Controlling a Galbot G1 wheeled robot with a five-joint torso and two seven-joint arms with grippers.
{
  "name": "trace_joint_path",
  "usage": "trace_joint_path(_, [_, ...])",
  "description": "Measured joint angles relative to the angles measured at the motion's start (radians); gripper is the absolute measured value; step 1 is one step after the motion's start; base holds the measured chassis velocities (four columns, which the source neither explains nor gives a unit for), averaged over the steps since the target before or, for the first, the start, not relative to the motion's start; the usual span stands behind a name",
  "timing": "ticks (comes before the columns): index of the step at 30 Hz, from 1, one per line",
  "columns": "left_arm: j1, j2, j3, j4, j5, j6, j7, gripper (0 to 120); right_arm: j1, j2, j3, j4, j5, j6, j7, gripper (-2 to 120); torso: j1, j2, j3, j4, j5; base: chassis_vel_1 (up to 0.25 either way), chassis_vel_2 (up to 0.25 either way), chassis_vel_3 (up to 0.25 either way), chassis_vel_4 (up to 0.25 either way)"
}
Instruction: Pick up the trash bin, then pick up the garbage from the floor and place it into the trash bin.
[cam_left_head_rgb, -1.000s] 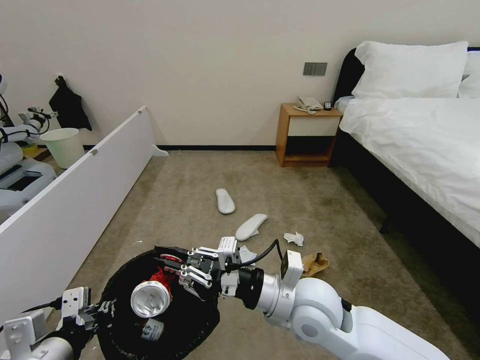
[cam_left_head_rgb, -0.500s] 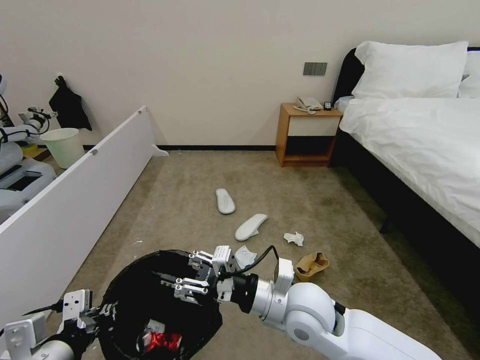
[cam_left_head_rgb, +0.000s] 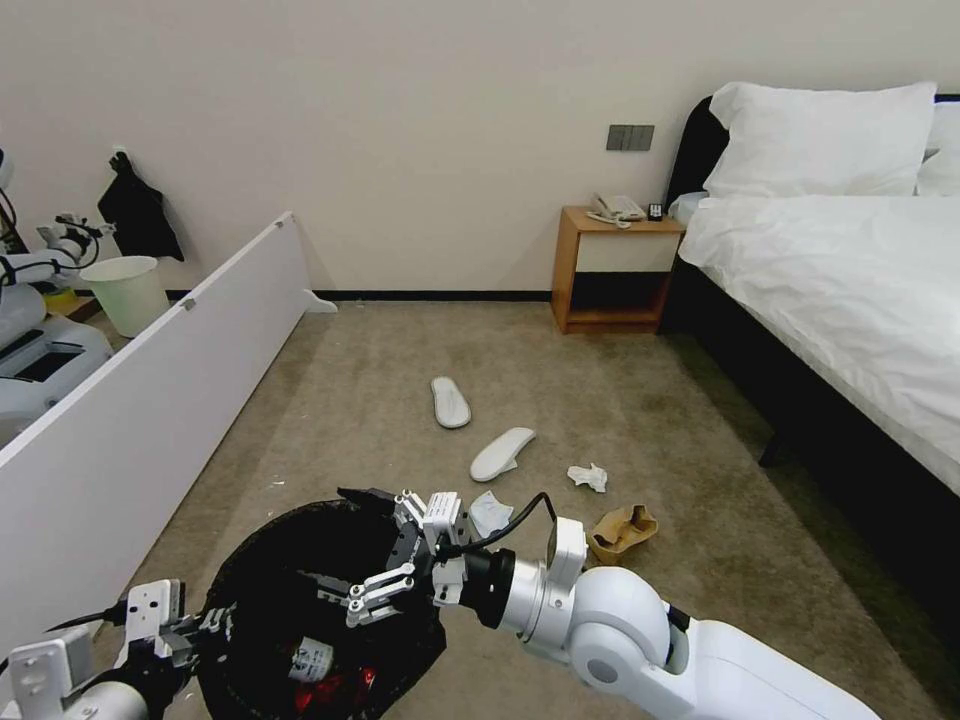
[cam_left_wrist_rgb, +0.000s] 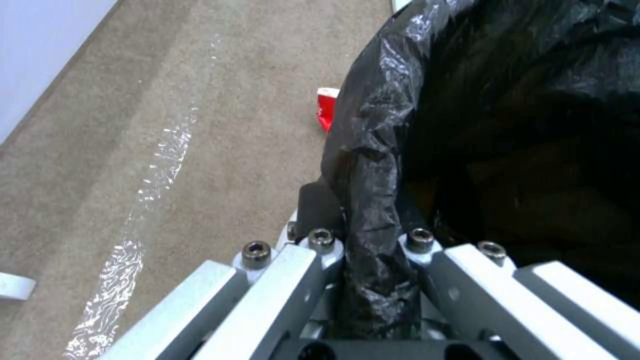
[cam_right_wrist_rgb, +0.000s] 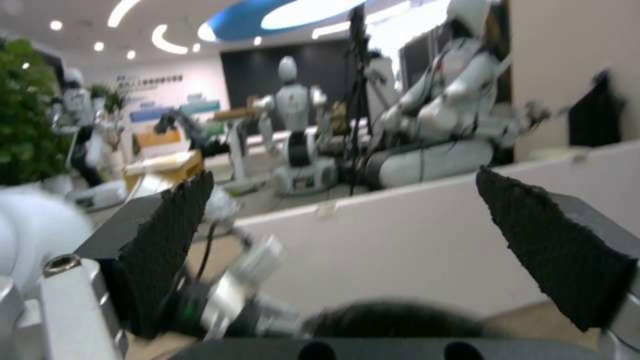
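The trash bin (cam_left_head_rgb: 265, 560), lined with a black bag, hangs at the lower left. My left gripper (cam_left_head_rgb: 195, 628) is shut on its rim, and the left wrist view shows the bag (cam_left_wrist_rgb: 373, 165) pinched in that gripper (cam_left_wrist_rgb: 368, 245). Over the bin's mouth my right gripper (cam_left_head_rgb: 366, 547) stands open and holds nothing; its black pads (cam_right_wrist_rgb: 170, 235) are spread wide. A red cup (cam_left_head_rgb: 335, 690) and a small bottle (cam_left_head_rgb: 312, 657) lie inside the bin. On the carpet are two white slippers (cam_left_head_rgb: 450, 402) (cam_left_head_rgb: 502, 453), tissues (cam_left_head_rgb: 588, 477) (cam_left_head_rgb: 488, 512) and a brown cardboard box (cam_left_head_rgb: 622, 530).
A long white partition (cam_left_head_rgb: 150, 400) runs along the left, with a pale bucket (cam_left_head_rgb: 128, 292) behind it. The bed (cam_left_head_rgb: 850, 300) lines the right side, with a wooden nightstand (cam_left_head_rgb: 612, 270) by the wall. A red scrap (cam_left_wrist_rgb: 327, 112) lies on the carpet beside the bin.
My right gripper held a red cup over the bin a second ago. It has let go, the cup has dropped into the bin, and the fingers have spread wider.
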Motion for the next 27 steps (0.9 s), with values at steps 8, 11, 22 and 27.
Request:
trace_joint_path(8, [-0.001, -0.014, -0.017, 0.011, 0.005, 0.0, 0.004, 3, -0.044, -0.02, 0.168, -0.048, -0.005, 0.086, 0.044, 100, 0.0, 0.0, 0.0, 0.0003, 0.0001, 0.0, 0.0, 0.0, 0.0])
trace_joint_path(11, [-0.003, -0.015, -0.031, 0.022, 0.011, 0.0, 0.016, 3, -0.147, -0.057, 0.253, -0.077, -0.05, 0.095, 0.118, 100, 0.0, 0.0, 0.0, -0.0005, 0.0002, 0.0, 0.0, 0.0, 0.0])
trace_joint_path(22, [-0.04, 0.0, -0.095, 0.082, 0.066, 0.0, 0.042, 3, -0.505, -0.065, 0.563, -0.043, -0.231, 0.093, 0.323, 100, 0.0, 0.0, 0.0, 0.0001, 0.0003, 0.0, 0.0, 0.0, 0.0])
trace_joint_path(27, [-0.034, -0.01, -0.106, 0.103, 0.096, 0.0, 0.059, 3, -0.816, 0.021, 0.832, 0.024, -0.433, 0.085, 0.305, 100, 0.0, 0.0, 0.0, -0.0003, -0.0003, 0.0, 0.0, 0.0, 0.0])
